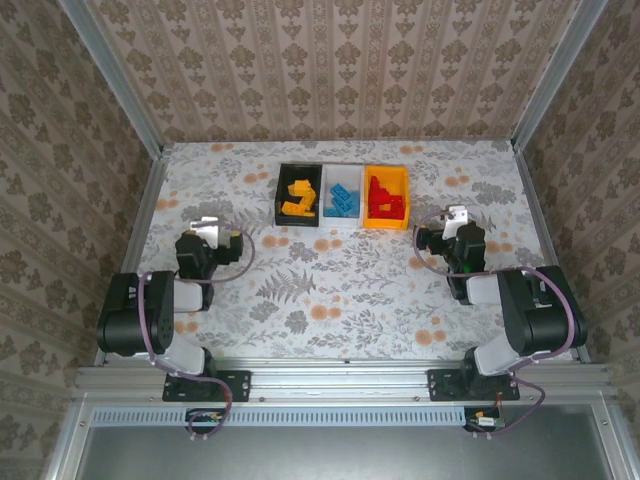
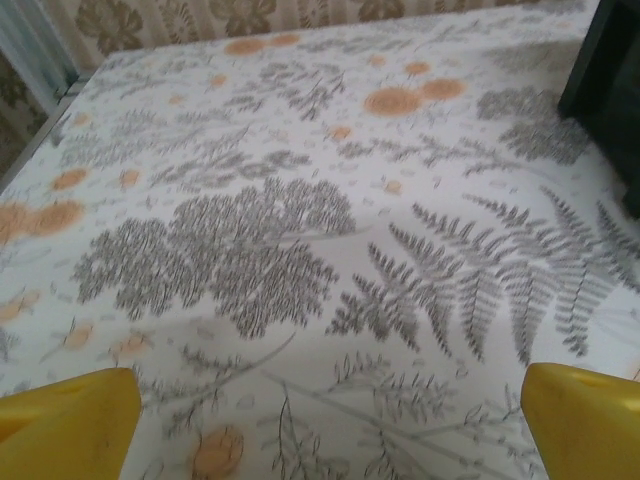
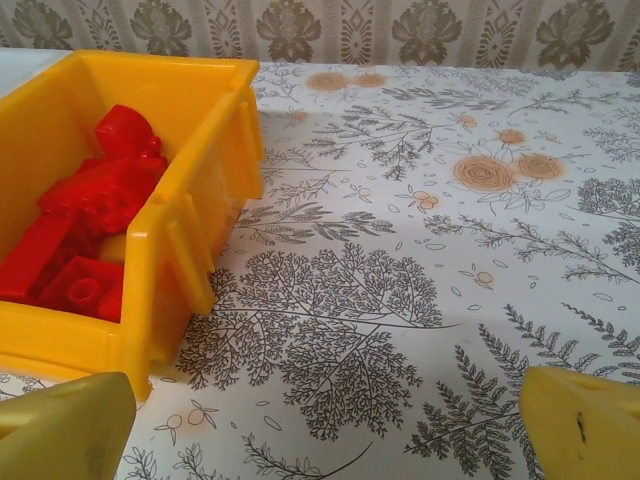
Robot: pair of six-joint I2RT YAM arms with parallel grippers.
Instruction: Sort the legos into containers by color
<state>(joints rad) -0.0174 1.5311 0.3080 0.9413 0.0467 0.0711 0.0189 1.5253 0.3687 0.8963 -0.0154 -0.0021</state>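
The left fingers (image 2: 65,425) stood wide apart above the worktop (image 1: 330,290), gripping nothing. Farther back, three bins stood side by side: the black bin (image 1: 283,190) held yellow bricks (image 1: 300,196), the white bin (image 1: 343,170) blue bricks (image 1: 343,198), and the yellow bin (image 1: 387,173) red bricks (image 1: 387,203). The right fingers (image 3: 585,425), near the yellow bin, were also apart and empty.

Robot test cell, aluminium-framed enclosure (image 1: 150,120), damask wallpaper walls (image 1: 340,60), floral-print bench (image 1: 340,290), two arms bolted to front rail (image 1: 340,378)
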